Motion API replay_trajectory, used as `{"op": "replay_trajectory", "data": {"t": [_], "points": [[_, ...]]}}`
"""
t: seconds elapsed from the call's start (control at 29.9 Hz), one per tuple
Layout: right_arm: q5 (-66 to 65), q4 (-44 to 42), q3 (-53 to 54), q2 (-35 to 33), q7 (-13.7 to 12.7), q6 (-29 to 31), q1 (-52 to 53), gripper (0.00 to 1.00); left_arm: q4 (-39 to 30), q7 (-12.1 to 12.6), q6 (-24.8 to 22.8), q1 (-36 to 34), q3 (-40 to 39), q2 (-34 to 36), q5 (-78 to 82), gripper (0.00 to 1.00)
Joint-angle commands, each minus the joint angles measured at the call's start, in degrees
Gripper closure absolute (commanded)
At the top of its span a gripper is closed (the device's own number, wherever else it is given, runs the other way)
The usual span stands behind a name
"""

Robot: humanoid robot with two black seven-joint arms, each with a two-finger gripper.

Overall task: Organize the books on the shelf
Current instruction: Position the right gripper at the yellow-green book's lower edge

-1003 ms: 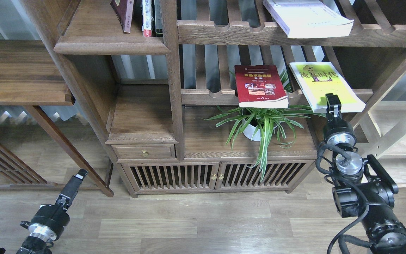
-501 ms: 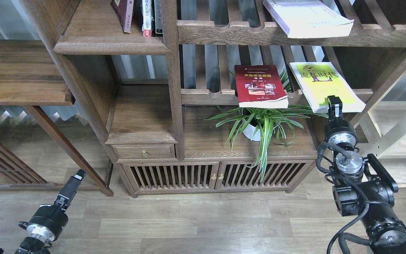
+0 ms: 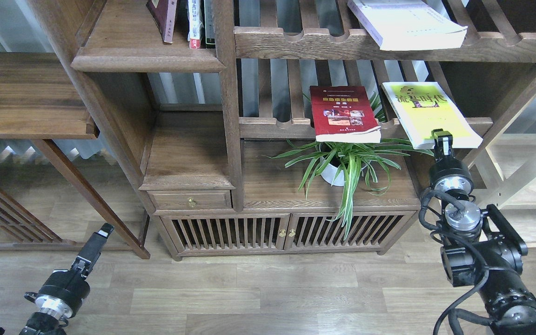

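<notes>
Overlapping the yellow-green book (image 3: 428, 111) at its near edge, right jaws (image 3: 443, 137).

Yellow-green book (image 3: 428, 111), dark characters across the top of its cover, lies flat and face up on the lower slatted rack, its near edge jutting out past the front rail. Just to its left, apart from it, the dark red book (image 3: 342, 111) with small photos lies flat too, white page edge overhanging the same rail. Up on the higher rack, the thick white book (image 3: 405, 23) lies angled, its corner poking forward. The solid dark shelf (image 3: 147, 58), upper left, has upright volumes at its right end.
</notes>
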Motion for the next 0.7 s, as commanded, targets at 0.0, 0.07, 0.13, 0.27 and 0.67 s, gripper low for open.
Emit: {"op": "replay_trajectory", "data": {"t": [0.0,0.07,0.13,0.27,0.67], "points": [[0.19,0.12,-0.17,0.00,-0.23,0.03,-0.24,0.70,0.10,0.04,0.00,0.05,-0.28,-0.01,0.00,0.01],[0.28,0.12,-0.34,0.09,-0.23,0.56,-0.42,0.72,0.10,0.04,0.00,0.05,-0.28,-0.01,0.00,0.01],[0.46,0.21,-0.60,0.09,-0.58,1.17,-0.59,0.73,0.10,0.04,0.00,0.05,-0.28,-0.01,0.00,0.01],[0.63,0.13,-0.69,0.27,-0.85,1.79,-0.51,0.75,0.10,0.04,0.00,-0.04,-0.28,-0.01,0.00,0.01],[1.07,0.21,-0.43,0.18,-0.85,4.51,-1.65,0.83,0.10,0.21,0.00,-0.13,-0.28,-0.53,0.00,0.01]]}}
